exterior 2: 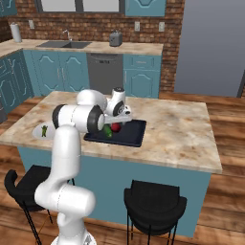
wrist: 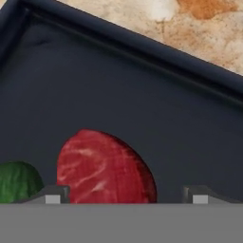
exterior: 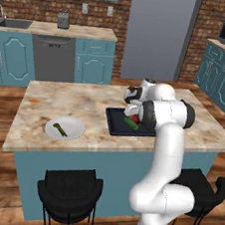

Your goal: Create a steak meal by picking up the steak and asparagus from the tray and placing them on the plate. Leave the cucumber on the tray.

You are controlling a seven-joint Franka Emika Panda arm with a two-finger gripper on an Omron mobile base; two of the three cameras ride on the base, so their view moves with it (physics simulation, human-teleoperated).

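With the asparagus (exterior: 60,129) already lying on the plate (exterior: 75,125) at the left end of the bench (exterior: 61,100), the arm is working over the tray (exterior: 114,122) further right. The pincer (wrist: 124,197) is sitting low over the tray, jaws spread, tips straddling the steak (wrist: 102,168); nothing gripped yet. Steak is resting on the tray floor, with the cucumber (wrist: 16,182) just to its left in the hand view, very close, possibly touching — can't tell.

My read: steak pick is in hand, roughly half the job done.

Risks:
- Left fingertip (wrist: 53,195) is coming down in the narrow space between steak and cucumber. It could nudge or trap the cucumber and drag it off the tray.
- Steak is rounded and sitting off-centre, nearer the left tip. Closing like this may squeeze it sideways and out.
- Shallow bite on a domed lump may be slipping on the long carry left to the plate.
- Dropping it on the plate could be knocking the asparagus off.
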